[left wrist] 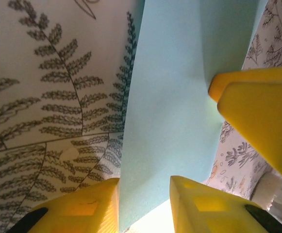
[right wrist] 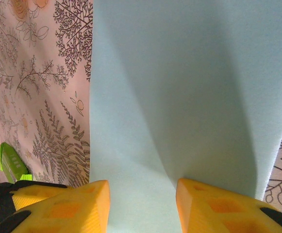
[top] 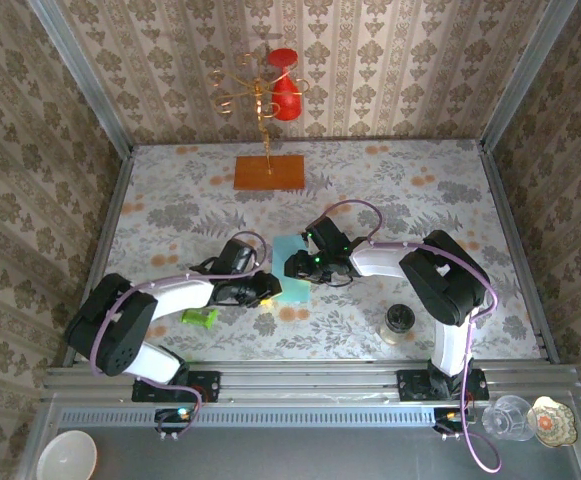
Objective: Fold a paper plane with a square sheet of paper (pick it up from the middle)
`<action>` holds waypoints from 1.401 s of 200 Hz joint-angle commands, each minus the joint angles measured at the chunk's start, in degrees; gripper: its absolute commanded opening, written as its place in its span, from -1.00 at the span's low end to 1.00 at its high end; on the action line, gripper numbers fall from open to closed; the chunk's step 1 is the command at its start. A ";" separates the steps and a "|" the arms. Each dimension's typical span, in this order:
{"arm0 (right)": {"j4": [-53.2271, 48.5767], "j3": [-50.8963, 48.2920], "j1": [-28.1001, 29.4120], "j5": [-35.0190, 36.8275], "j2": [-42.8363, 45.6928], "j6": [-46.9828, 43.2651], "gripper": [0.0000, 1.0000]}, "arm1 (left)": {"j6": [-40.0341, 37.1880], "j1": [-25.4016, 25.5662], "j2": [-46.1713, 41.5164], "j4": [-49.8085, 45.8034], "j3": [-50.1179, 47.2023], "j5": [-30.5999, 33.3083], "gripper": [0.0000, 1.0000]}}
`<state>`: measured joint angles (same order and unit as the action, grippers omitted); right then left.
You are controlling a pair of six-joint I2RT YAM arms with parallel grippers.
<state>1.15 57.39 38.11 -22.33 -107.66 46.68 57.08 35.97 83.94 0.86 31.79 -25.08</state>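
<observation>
Creasing seems the step in hand. The right gripper [right wrist: 141,190] has its fingers spread, over a flat part of the square sheet of paper [right wrist: 179,87]. The left gripper [left wrist: 144,190], fingers likewise apart, straddles the same sheet from the opposite side. The sheet lies mid-table on the floral tablecloth [left wrist: 48,97]. Next probably calls for pinching the sheet, gently.

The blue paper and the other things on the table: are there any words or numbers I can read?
None: no word, number or sign can be read.
The square sheet of paper: plain blue, no marks.
The small green thing: pale marks, too blurred to read.
The jar: too small to make out any label.
The tablecloth: flowers and ferns, no letters.
</observation>
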 commanded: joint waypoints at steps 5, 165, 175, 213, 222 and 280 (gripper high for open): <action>-4.15 -1.17 -0.32 1.41 -1.39 0.30 -0.13 | 0.50 -1.14 1.51 2.20 1.14 -2.13 -0.33; -1.59 -3.82 -1.50 1.43 0.42 0.95 -0.17 | -4.06 -5.64 9.90 2.79 7.30 -6.19 -0.65; -1.25 -3.86 -1.54 1.45 0.46 0.89 -0.17 | -3.99 -5.65 10.25 2.96 7.56 -6.44 -0.69; -0.21 -4.00 -1.55 1.61 1.59 -0.04 -0.13 | -3.73 -6.08 10.73 3.60 7.94 -6.89 -0.80; 0.02 -4.04 -1.55 1.74 2.11 -0.48 -0.10 | -3.60 -6.16 10.72 3.84 7.94 -7.05 -0.85; -0.40 -4.72 -0.03 7.56 11.14 -11.84 0.32 | -2.51 -6.25 8.85 3.09 8.02 -7.17 -0.99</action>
<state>2.57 52.97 37.12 -20.05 -102.04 42.46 54.24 30.22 94.06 4.36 38.68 -31.73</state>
